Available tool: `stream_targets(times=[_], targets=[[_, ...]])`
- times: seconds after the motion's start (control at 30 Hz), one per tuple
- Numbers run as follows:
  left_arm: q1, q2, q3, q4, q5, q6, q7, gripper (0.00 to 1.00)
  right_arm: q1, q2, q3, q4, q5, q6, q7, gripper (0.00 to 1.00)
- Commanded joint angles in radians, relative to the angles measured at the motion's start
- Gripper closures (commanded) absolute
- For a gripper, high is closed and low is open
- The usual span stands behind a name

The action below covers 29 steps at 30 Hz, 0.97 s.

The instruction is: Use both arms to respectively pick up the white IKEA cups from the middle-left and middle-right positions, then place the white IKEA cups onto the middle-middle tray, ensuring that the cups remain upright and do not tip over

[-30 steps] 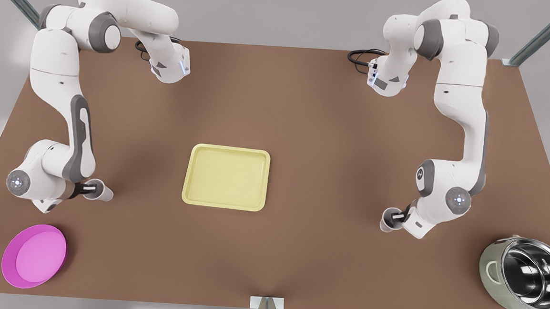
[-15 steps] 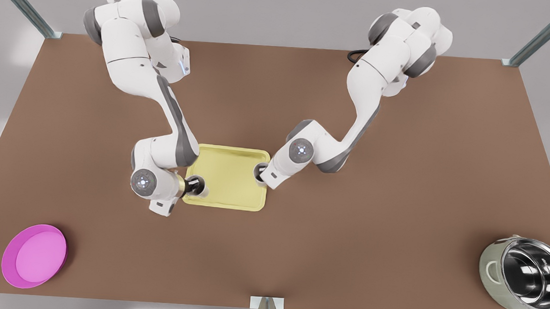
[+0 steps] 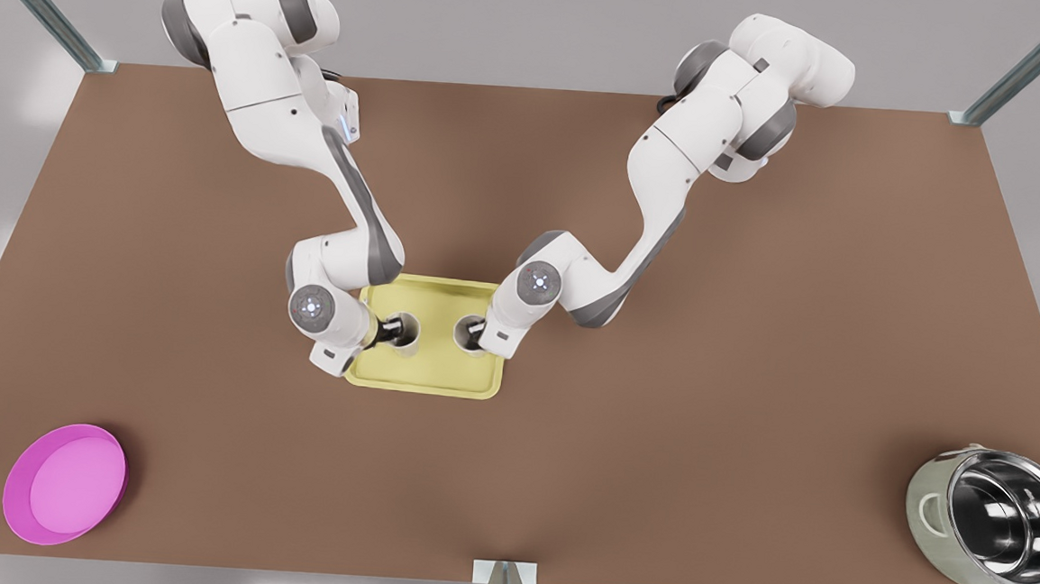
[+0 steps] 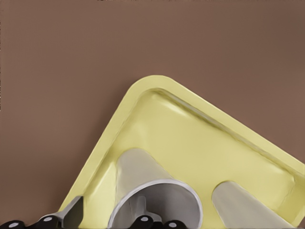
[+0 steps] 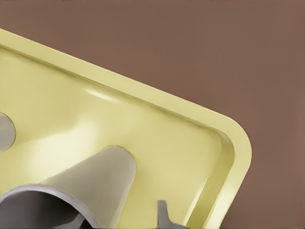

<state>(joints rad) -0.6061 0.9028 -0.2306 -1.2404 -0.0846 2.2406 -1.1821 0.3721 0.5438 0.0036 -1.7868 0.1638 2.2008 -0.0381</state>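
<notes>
Moved: both cups are now standing farther inside the tray than before.
Left gripper: open around the wall of one upright cup.
Right gripper: open around the wall of the other cup.

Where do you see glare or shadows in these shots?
Front view: bright reflections inside the steel pot, soft arm shadows on the table. Right wrist view: a pale highlight along the tray floor. Left wrist view: a similar sheen near the tray's rim.

The tray looks like smooth, faintly glossy pale plastic. Both cups are matt white. The bench is flat, matt brown. The pot is shiny, mirror-like steel.
</notes>
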Motion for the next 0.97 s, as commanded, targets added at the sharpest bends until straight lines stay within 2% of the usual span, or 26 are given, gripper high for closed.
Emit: stream_targets(times=[0.0, 0.17, 0.2, 0.3, 0.37, 0.4, 0.43, 0.47, 0.5, 0.53, 0.6, 0.63, 0.67, 0.7, 0.77, 0.87, 0.93], targets=[[0.002, -0.004, -0.001, 0.001, 0.008, -0.003, -0.310, 0.16, 0.001, 0.002, -0.001, 0.003, 0.039, 0.042, 0.104, 0.00], [0.009, -0.007, -0.001, -0.001, 0.008, -0.006, -0.310, 0.07, -0.009, -0.002, -0.005, 0.009, 0.037, 0.037, 0.103, 0.00], [0.011, -0.009, -0.001, -0.001, 0.008, -0.010, -0.310, 0.00, -0.009, -0.008, -0.005, 0.009, 0.039, 0.034, 0.104, 0.00], [0.015, -0.090, -0.001, -0.001, 0.006, -0.157, -0.341, 0.00, -0.010, -0.044, -0.005, 0.000, 0.037, 0.008, 0.103, 0.00], [0.048, -0.182, -0.001, -0.001, 0.048, -0.380, -0.327, 0.00, -0.010, -0.111, -0.005, -0.039, 0.037, -0.016, 0.101, 0.00], [0.107, -0.278, -0.003, 0.001, 0.109, -0.573, -0.303, 0.00, -0.012, -0.169, -0.005, -0.071, 0.037, -0.045, 0.103, 0.00], [0.204, -0.349, -0.003, 0.016, 0.126, -0.737, -0.073, 0.00, -0.038, -0.183, -0.007, -0.023, 0.037, -0.160, 0.096, 0.00], [0.342, -0.357, -0.001, 0.134, 0.140, -0.918, 0.309, 0.00, -0.087, -0.176, -0.007, 0.027, 0.033, -0.256, 0.101, 0.00], [0.459, -0.360, -0.004, 0.168, 0.193, -0.974, 0.580, 0.00, -0.124, -0.163, -0.040, 0.038, -0.036, -0.296, 0.098, 0.00], [0.482, -0.375, -0.003, 0.171, 0.281, -0.969, 0.722, 0.00, -0.185, -0.119, -0.047, 0.110, -0.135, -0.322, 0.074, 0.00], [0.545, -0.397, 0.001, 0.174, 0.402, -1.009, 1.274, 0.00, -0.303, -0.009, -0.063, 0.308, -0.152, -0.423, -0.150, 0.00], [0.572, -0.404, -0.003, 0.168, 0.399, -0.989, 1.277, 0.00, -0.308, -0.004, -0.093, 0.356, -0.179, -0.472, -0.170, 0.00], [0.604, -0.565, -0.003, -0.115, 0.321, -0.681, 1.283, 0.00, -0.308, -0.062, -0.094, 0.351, -0.227, -0.481, -0.220, 0.00], [0.631, -0.680, 0.019, -0.252, 0.277, -0.627, 1.423, 0.00, -0.309, -0.151, -0.097, 0.336, -0.231, -0.524, -0.215, 0.00], [0.637, -0.671, 0.024, -0.149, 0.233, -0.897, 1.458, 0.00, -0.325, -0.349, -0.099, 0.241, -0.231, -0.568, -0.212, 0.00], [0.677, -0.673, 0.024, -0.149, 0.221, -0.898, 1.457, 0.00, -0.338, -0.485, -0.085, 0.159, -0.225, -0.612, -0.144, 0.00], [0.687, -0.671, 0.024, -0.149, 0.189, -0.898, 1.455, 0.00, -0.338, -0.489, -0.085, 0.159, -0.228, -0.612, -0.144, 0.00]])
